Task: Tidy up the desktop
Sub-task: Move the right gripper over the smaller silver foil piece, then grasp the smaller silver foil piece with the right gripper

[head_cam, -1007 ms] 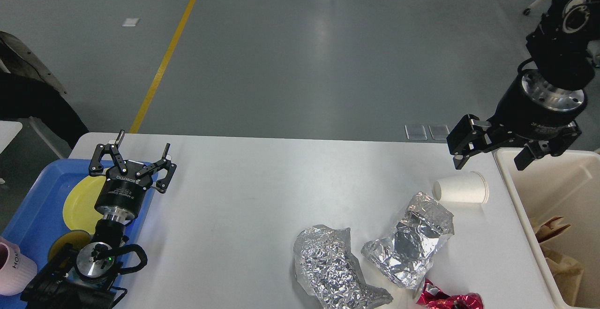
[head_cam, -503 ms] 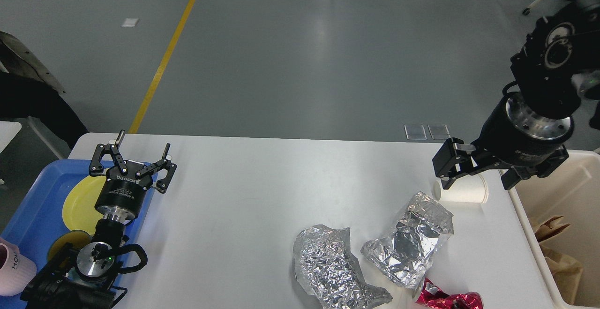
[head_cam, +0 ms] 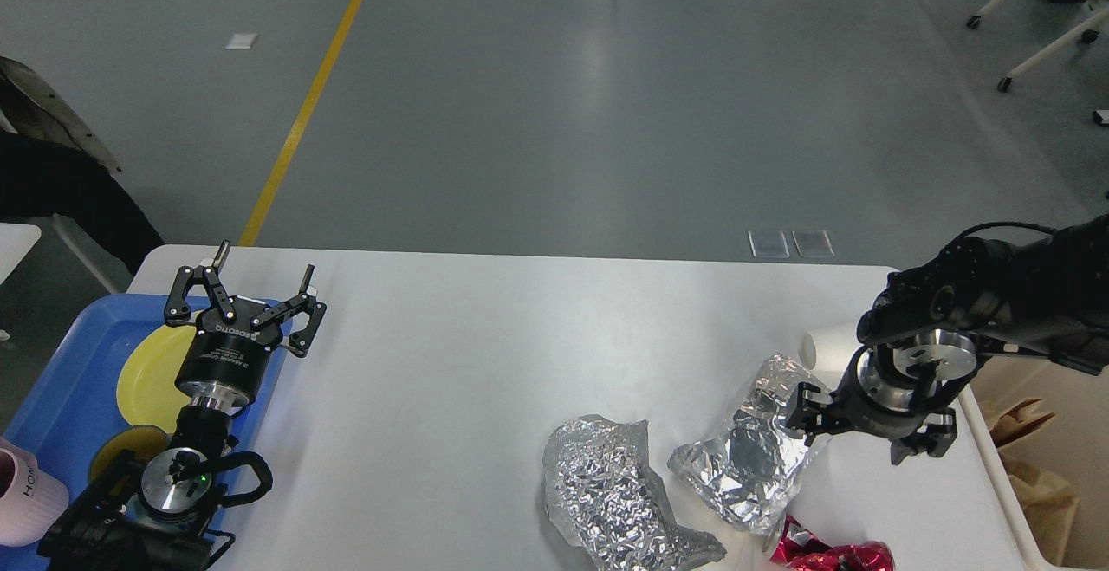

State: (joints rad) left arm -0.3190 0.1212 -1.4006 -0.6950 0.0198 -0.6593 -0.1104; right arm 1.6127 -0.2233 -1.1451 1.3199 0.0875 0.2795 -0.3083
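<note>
The white desktop spans the head view. On its right lie a white paper cup on its side, two crumpled silver foil bags and a crushed red drink can at the front edge. My right gripper points down, low over the desktop, with its jaws spread, between the cup and the right foil bag; it holds nothing, and the arm hides part of the cup. My left gripper is open and empty at the desktop's left edge.
A blue tray at the left holds a yellow plate, a small yellow dish and a pink cup. A cream-white bin at the right holds brown paper. Chair legs stand on the grey floor far right.
My right arm has swung down and toward me, from high above the bin's far corner to just over the desktop beside the cup and foil bag. The left arm has not moved.
</note>
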